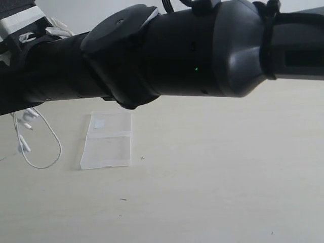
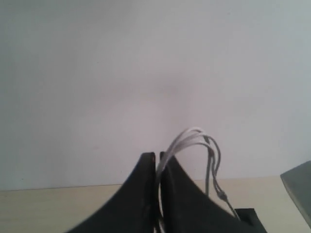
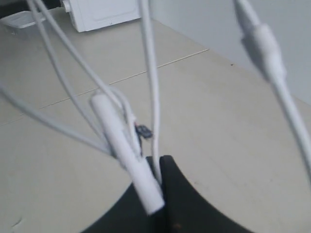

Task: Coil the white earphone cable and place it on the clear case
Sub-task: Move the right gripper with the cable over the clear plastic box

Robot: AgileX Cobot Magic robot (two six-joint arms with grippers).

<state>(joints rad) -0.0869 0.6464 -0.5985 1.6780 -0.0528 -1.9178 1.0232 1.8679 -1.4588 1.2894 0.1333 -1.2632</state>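
- Left wrist view shows you the left fingers (image 2: 132,200) pressed together on the white earphone cable (image 2: 192,138).
- Your right fingers (image 3: 185,205) pinch it too.
- A loop droops beside the clear case (image 1: 107,144) on the tabletop (image 1: 212,177).

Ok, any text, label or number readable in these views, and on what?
None can be read.
The whitish square patch on the flat clear plastic case: blank or too blurred.
The black robot arm: only a green light dot, no lettering.
The thin white earphone cable: no markings visible.
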